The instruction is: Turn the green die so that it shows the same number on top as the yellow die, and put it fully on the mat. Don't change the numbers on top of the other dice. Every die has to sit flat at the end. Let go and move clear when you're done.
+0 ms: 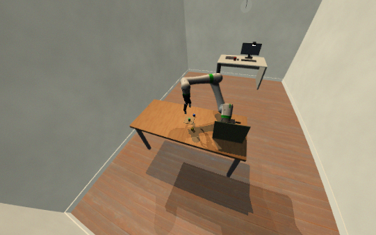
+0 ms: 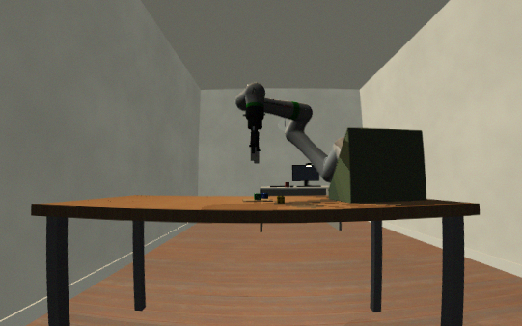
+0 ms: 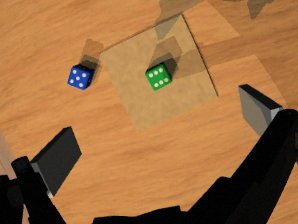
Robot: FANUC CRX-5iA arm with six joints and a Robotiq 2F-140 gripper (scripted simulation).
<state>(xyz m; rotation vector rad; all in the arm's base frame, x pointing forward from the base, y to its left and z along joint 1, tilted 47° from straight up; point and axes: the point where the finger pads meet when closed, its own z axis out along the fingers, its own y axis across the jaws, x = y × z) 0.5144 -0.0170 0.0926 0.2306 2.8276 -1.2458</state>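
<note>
The green die (image 3: 160, 75) (image 1: 189, 120) (image 2: 257, 196) sits flat on the tan square mat (image 3: 129, 99), near its middle, with several white pips on top. The yellow die (image 1: 192, 128) (image 2: 280, 199) lies on the bare table beyond the mat's corner, with several dark pips on top. The blue die (image 3: 80, 76) (image 1: 194, 115) (image 2: 264, 195) lies on the table just beside the mat's opposite edge. My gripper (image 3: 155, 122) (image 1: 185, 110) (image 2: 255, 156) is open and empty. It hangs well above the table, pointing down, over the mat's near edge.
The wooden table (image 1: 160, 118) (image 2: 164, 203) carries the arm's base (image 1: 225, 112) and a dark green box (image 1: 230, 132) (image 2: 381, 164) at one end. A second desk with a monitor (image 1: 242, 62) stands far back in the room.
</note>
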